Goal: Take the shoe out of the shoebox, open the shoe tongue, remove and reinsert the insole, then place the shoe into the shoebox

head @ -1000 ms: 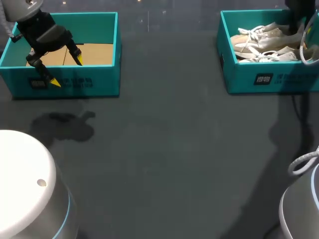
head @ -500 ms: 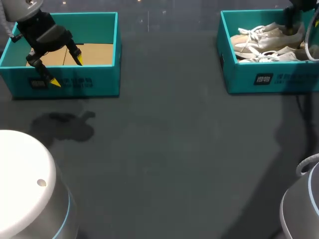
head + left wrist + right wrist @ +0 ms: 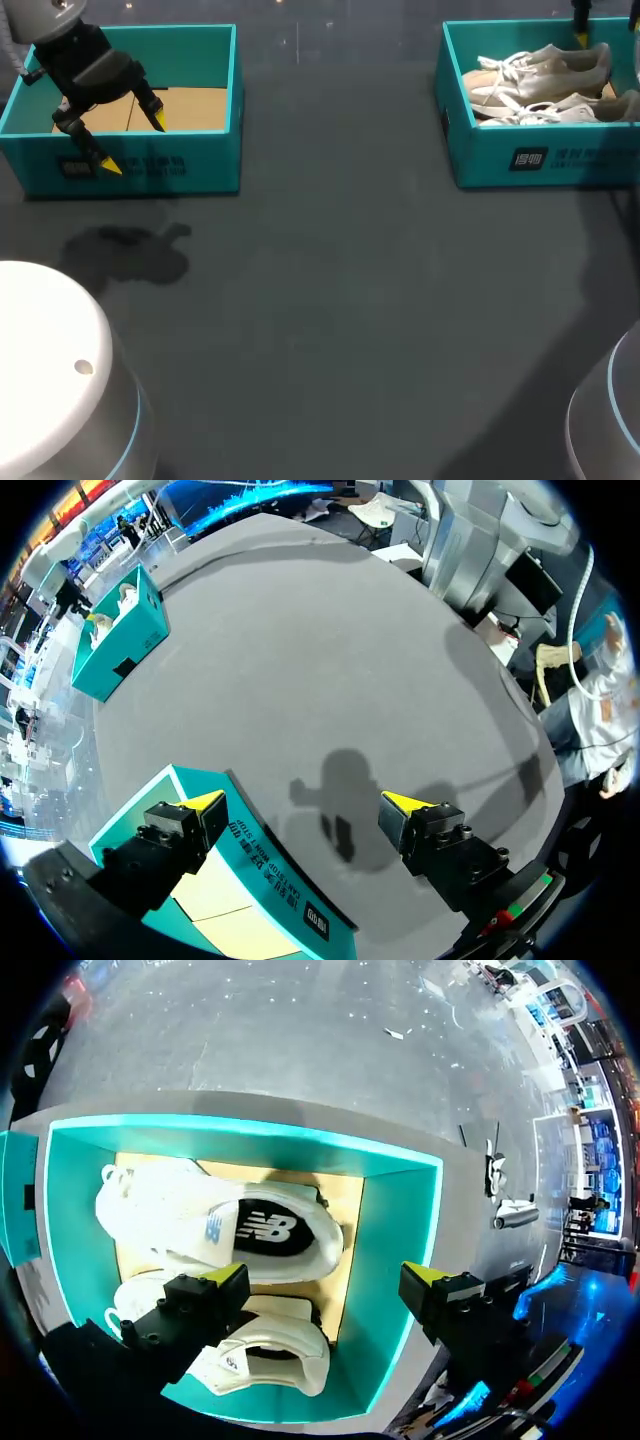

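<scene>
1. The right gripper (image 3: 325, 1290) stands spread and empty, high over the shoebox (image 3: 395, 1250), holding nothing. Across the last second it has climbed toward the upper right corner of the head view, where only a yellow tip now shows; it came up without a shoe.
2. Both shoes (image 3: 545, 70) stand upright in the shoebox at the upper right of the head view. That fits a failed or aborted pick as well as a shoe just put back.
3. The left gripper (image 3: 130, 140), fingers spread, has not shifted: it hangs at the upper left of the head view over the front wall of a second teal box (image 3: 200, 165).
4. The right wrist view shows the dark opening of the farther shoe (image 3: 265, 1230); the head view shows it too.
</scene>
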Tool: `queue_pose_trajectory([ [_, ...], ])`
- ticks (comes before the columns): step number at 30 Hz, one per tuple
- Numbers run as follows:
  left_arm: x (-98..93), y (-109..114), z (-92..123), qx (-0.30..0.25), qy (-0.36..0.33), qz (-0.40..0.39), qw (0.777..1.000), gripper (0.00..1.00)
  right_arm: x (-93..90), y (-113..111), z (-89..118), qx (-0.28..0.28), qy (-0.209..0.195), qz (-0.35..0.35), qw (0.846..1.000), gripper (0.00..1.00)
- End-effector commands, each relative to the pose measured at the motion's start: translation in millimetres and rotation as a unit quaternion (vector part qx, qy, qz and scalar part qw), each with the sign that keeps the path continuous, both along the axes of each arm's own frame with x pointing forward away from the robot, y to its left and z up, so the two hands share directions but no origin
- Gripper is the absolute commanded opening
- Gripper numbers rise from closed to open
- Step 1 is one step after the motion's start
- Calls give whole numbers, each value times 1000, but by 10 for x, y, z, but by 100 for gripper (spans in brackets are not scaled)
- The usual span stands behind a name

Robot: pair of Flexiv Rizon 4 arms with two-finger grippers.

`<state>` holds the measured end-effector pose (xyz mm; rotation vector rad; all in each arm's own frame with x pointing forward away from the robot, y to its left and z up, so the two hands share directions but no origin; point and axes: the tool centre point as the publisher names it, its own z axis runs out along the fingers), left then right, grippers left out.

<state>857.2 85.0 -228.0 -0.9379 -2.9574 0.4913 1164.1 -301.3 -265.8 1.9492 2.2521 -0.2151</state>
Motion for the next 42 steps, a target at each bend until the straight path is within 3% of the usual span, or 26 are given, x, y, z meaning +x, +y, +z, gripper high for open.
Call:
queue_pose_trajectory([
  [1, -3, 4, 1, 1, 0, 0, 1000, 100, -378, 69, 283, 23, -27, 18, 999, 100],
  [12, -3, 4, 1, 1, 0, 0, 1000, 100, -758, 392, 717, 16, -19, 14, 1000, 100],
  [18, 109, 82, 311, -26, 18, 165, 986, 100, -949, 580, 814, 22, -17, 7, 1000, 100],
  [22, 268, 187, 455, 8, 33, 330, 943, 100, -1067, 682, 872, 22, -15, 7, 1000, 100],
  [24, 330, 228, 479, 41, 28, 403, 914, 100, -1111, 719, 891, 21, -14, 5, 1000, 100],
  [25, 375, 270, 488, 58, 22, 455, 888, 100, -1143, 744, 906, 20, -14, 4, 1000, 100],
  [27, 411, 318, 500, 63, 26, 487, 871, 100, -1177, 770, 926, 20, -15, 2, 1000, 100],
  [40, 804, 823, 486, 47, 75, 713, 696, 100, -1468, 977, 952, 35, -11, -22, 999, 100],
  [42, 851, 889, 474, 48, 84, 725, 682, 100, -1518, 996, 955, 35, -9, -26, 999, 100],
])
